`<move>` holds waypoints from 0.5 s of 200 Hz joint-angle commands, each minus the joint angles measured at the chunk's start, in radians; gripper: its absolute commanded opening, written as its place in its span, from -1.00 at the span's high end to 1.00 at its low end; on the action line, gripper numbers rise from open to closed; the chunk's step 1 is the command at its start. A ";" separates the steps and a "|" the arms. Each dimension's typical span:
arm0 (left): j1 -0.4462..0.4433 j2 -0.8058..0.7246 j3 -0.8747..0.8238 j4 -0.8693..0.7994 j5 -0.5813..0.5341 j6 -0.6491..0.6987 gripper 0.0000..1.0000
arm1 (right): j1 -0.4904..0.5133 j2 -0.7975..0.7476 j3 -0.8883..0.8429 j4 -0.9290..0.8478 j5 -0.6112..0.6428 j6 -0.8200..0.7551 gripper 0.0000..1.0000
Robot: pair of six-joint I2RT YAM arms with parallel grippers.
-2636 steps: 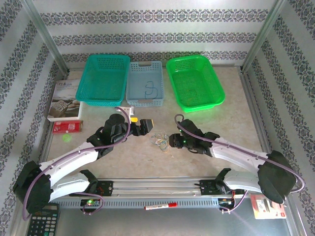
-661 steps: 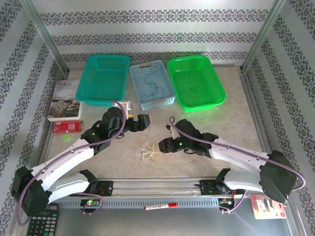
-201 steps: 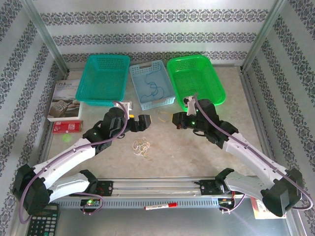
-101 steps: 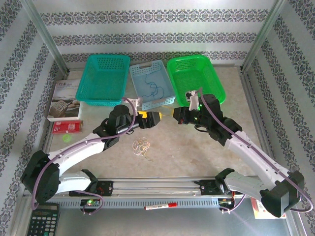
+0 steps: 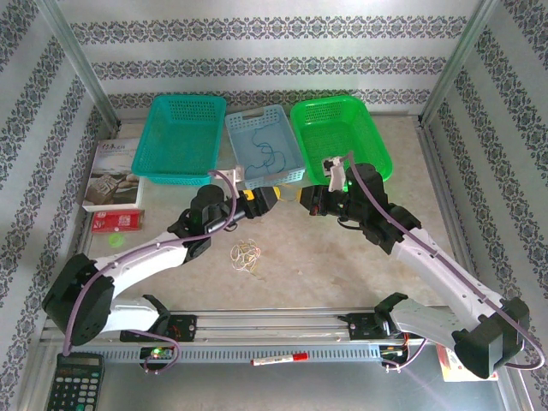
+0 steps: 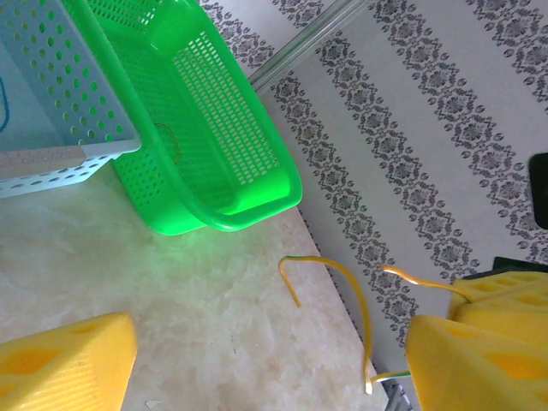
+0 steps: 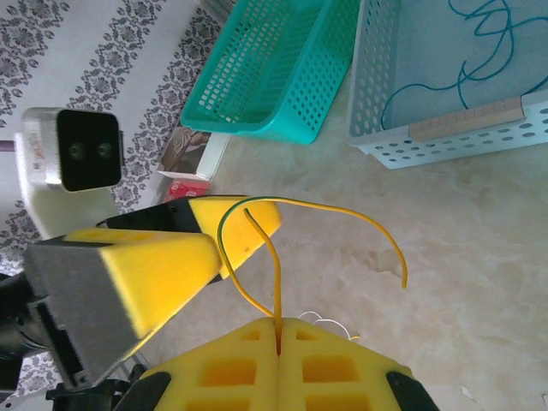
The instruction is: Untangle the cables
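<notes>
My right gripper (image 5: 305, 198) (image 7: 280, 330) is shut on a yellow-green cable (image 7: 343, 208), which arches up out of its pads with one end free. My left gripper (image 5: 272, 195) (image 6: 270, 342) faces it, open, and the loop of that cable (image 6: 365, 324) hangs between its yellow fingers (image 7: 128, 274) without touching them. Both grippers hover above the table in front of the baskets. A small bunch of whitish and yellow cables (image 5: 246, 254) lies on the table below and to the left. A blue cable (image 5: 262, 154) lies in the light-blue basket.
Three baskets stand in a row at the back: teal (image 5: 181, 137), light-blue (image 5: 274, 178) and green (image 5: 378, 171). A booklet (image 5: 111, 175) and a red packet (image 5: 117, 222) lie at the left. A calculator (image 5: 75, 381) and a red marker (image 5: 278, 358) are near the front rail.
The right gripper carried the yellow cable up toward the green basket, then held still. The left gripper swung right to meet it, its fingers now around the loop and slightly narrower.
</notes>
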 commanded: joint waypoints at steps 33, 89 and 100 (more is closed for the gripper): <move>0.012 0.049 0.011 0.123 -0.018 -0.003 -0.28 | 0.000 0.002 0.040 0.028 -0.051 0.020 1.00; 0.015 0.140 0.071 0.154 0.003 0.029 0.27 | -0.026 0.057 0.090 0.033 -0.091 0.016 1.00; 0.019 0.162 0.089 0.155 0.011 0.034 0.48 | -0.041 0.066 0.097 0.038 -0.088 0.016 1.00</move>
